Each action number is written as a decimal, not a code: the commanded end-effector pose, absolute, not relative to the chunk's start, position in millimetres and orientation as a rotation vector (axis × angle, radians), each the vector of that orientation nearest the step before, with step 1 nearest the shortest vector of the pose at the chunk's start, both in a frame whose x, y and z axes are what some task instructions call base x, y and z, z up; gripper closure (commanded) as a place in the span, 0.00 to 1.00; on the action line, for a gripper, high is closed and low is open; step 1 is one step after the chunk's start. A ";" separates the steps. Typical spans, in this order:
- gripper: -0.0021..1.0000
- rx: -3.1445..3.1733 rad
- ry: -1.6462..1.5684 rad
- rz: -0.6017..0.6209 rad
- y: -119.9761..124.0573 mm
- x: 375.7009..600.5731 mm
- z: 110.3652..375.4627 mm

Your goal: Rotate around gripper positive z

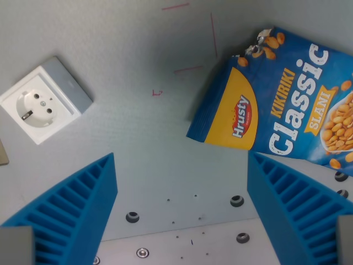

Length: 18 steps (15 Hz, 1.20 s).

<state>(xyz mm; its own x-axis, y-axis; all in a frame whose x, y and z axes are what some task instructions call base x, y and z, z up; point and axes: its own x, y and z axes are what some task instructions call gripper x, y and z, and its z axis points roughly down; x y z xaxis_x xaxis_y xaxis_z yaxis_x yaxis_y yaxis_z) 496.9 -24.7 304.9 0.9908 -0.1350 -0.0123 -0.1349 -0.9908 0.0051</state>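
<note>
From my wrist cam the gripper [182,212] is spread wide open with nothing between its two blue ribbed fingers [74,212], just bare grey table [143,138] with a few bolts. Further out a blue peanut bag [281,99] lies flat near the finger on the wrist view's right, and a white wall socket [44,102] sits well apart on the wrist view's left

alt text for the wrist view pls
Open blue gripper, its jaws wide apart and holding nothing, above a grey table. A blue peanut bag lies on the wrist view's right, a white wall socket on its left.
</note>
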 end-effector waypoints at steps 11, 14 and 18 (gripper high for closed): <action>0.00 3.106 -0.441 -0.013 -24.8 497.0 306.7; 0.00 3.096 -0.503 -0.013 -24.8 497.0 306.7; 0.00 3.081 -0.585 -0.012 -24.8 497.0 306.7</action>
<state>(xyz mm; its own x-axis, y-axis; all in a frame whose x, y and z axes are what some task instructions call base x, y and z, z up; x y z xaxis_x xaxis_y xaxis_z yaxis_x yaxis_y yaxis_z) 496.9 -24.8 304.9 0.9682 -0.2501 -0.0116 -0.2500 -0.9682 0.0064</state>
